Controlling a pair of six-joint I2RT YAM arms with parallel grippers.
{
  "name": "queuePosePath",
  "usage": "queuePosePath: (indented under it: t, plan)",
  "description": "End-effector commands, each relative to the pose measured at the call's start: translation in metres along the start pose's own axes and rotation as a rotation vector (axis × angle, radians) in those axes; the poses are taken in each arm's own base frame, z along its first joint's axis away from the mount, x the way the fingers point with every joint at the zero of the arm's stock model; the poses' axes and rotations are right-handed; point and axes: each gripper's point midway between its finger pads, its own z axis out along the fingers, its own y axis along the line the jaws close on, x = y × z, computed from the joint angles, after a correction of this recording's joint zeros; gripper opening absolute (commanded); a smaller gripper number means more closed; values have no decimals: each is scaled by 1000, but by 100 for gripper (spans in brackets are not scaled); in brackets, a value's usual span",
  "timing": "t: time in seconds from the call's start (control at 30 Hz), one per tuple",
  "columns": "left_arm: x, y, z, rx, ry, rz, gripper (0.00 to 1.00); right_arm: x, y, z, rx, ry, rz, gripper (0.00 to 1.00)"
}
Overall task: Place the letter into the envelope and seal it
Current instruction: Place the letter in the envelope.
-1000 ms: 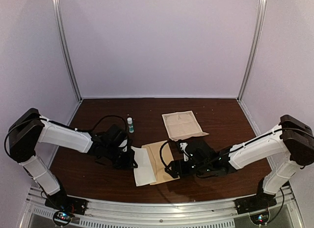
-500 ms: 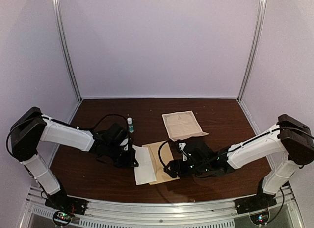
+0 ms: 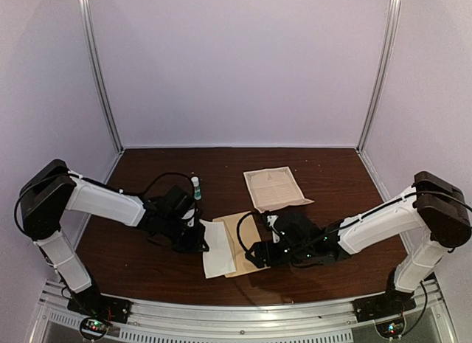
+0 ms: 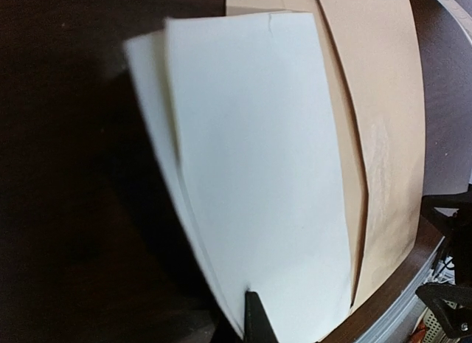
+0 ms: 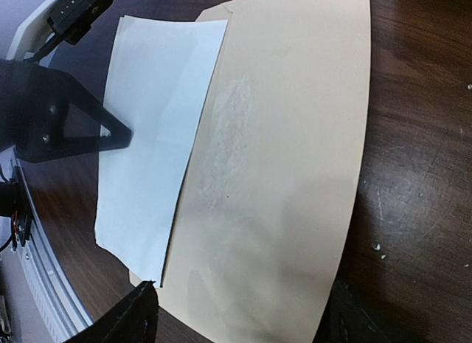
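Held left claw (image 3: 198, 242) pinched on folded white paper letter (image 3: 217, 248), its far edge lying on flat tan kraft envelope (image 3: 240, 236); spread right claw (image 3: 256, 253) wide over envelope's right side, gripping nothing.

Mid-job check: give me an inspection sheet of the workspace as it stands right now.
Surface: dark wood table, scuffed, a few white specks.
Job's things: tan envelope lying flat; folded white sheet overlapping its side nearer the left arm; bordered sheet flat behind, apart.
Clutter: small capped tube, upright.
Grippers: left gripper shut on the folded white sheet; right gripper open, astride the envelope's end.
Cables: black loops at both wrists, one arcing above the envelope.
Surroundings: pale walls, metal posts.
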Motion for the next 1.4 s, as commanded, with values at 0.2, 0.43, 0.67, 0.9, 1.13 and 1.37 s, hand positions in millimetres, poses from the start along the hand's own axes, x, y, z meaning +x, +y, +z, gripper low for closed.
queuePosePath:
  t: [0.2, 0.43, 0.67, 0.9, 1.13, 1.37]
  plan:
    - [-11, -9, 0, 23, -14, 18, 0, -8, 7, 3, -18, -18, 0, 80]
    - [-11, -9, 1, 23, -10, 18, 0, -8, 7, 3, -18, -17, 0, 80]
    - [-11, -11, 2, 34, -10, 20, 0, -8, 8, 3, -25, -14, 0, 80]
    - [-12, -13, 3, 43, -7, 23, 0, -8, 10, 4, -34, -13, -4, 80]
    - [-13, -17, 4, 59, -8, 27, 0, -7, 11, 4, -39, -9, -5, 80]
    - [-18, -23, -1, 76, -31, 32, 0, -8, 12, 3, -40, -11, -4, 79]
